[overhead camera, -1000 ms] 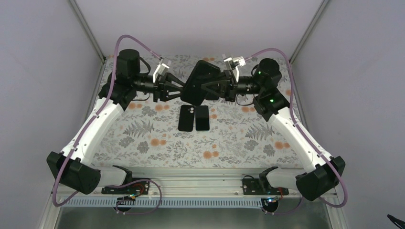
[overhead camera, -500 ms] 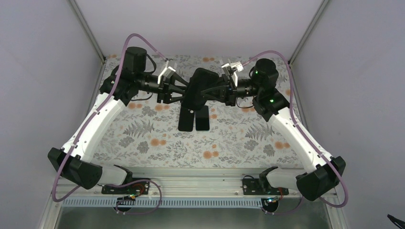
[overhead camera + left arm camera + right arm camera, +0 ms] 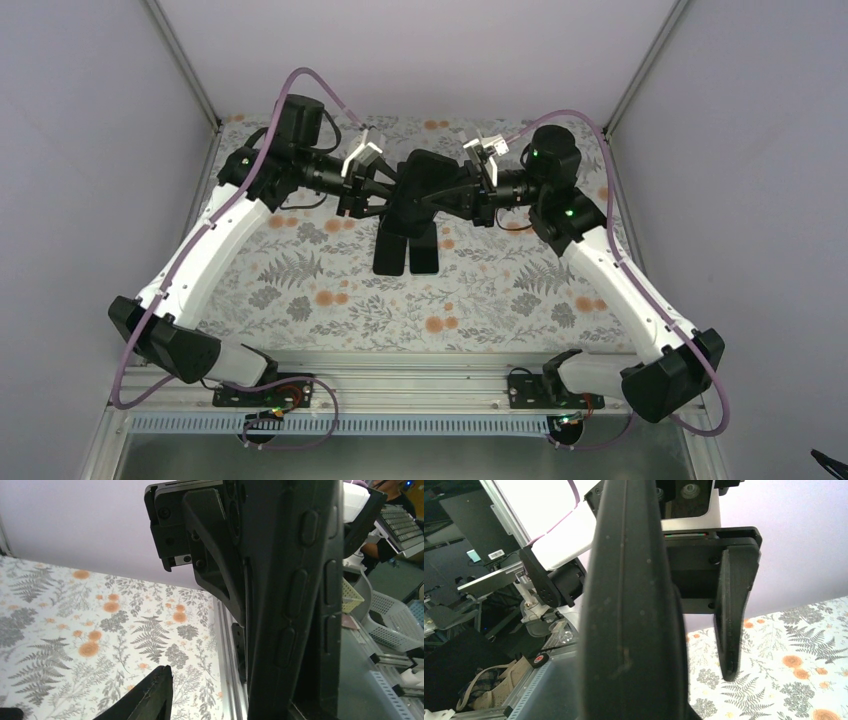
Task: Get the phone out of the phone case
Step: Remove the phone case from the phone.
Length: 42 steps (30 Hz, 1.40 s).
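Currently the phone case (image 3: 422, 185) is held aloft above the table (image 3: 300, 270), clamped by the right tool (image 3: 462, 192) so its far side is exposed. The left tool (image 3: 388, 192) is spread wide around that side, presumably to peel it off.

Both arms are extending inward, wrists opposed. Right gripper (image 3: 440, 197) is clamping the phone case (image 3: 424, 170); left gripper (image 3: 393, 196) is holding its fingers apart.

The phone case (image 3: 425, 172) sits between the left gripper (image 3: 390, 198) and right gripper (image 3: 445, 195), above the table (image 3: 300, 285).
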{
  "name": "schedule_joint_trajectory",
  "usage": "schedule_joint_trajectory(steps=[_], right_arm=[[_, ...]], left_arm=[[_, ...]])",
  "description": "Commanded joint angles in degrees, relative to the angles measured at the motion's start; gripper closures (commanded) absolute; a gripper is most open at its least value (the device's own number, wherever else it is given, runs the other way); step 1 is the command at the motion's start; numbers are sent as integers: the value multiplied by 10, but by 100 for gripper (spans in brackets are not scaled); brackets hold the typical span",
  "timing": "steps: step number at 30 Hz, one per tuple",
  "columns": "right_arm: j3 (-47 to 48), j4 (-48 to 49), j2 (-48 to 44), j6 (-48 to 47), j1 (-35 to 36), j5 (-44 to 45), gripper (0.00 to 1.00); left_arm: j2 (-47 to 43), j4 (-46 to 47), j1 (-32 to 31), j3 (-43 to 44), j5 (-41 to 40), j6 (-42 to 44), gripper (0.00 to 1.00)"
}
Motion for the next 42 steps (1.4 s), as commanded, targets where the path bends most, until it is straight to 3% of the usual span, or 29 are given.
schedule_joint_trajectory(steps=[1, 5, 8, 13, 20, 23, 26, 32, 36, 37, 38, 42], right_arm=[[-10, -86, 30, -24, 64, -60, 97], [28, -128, 47, -62, 44, -76, 97], [64, -186, 66, -101, 31, -95, 96], [89, -191, 79, -97, 9, -103, 92], [114, -155, 86, -55, -28, -85, 62], [125, -142, 95, -34, -48, -72, 56], [131, -130, 97, -21, -68, -58, 42], [135, -108, 93, -10, -93, 4, 26], [172, -156, 99, -70, -97, 85, 15], [190, -174, 103, -91, -97, 105, 3], [208, -191, 109, -114, -97, 127, 0], [267, -244, 127, -198, -96, 216, 1]], left_arm=[[25, 113, -29, 18, -4, -48, 61], [10, 169, -28, -33, 2, -104, 76], [-6, 222, -26, -77, 10, -160, 83], [-18, 266, -6, -110, 16, -208, 92], [-20, 374, 54, -167, 53, -346, 98], [-24, 408, 59, -188, 54, -379, 98], [-28, 445, 65, -211, 50, -416, 98], [-39, 561, 88, -276, 21, -552, 98], [-38, 645, 94, -309, -4, -651, 98], [-32, 644, 95, -305, -10, -662, 98], [-26, 639, 95, -294, -16, -671, 98], [-5, 596, 100, -258, -47, -692, 98]])
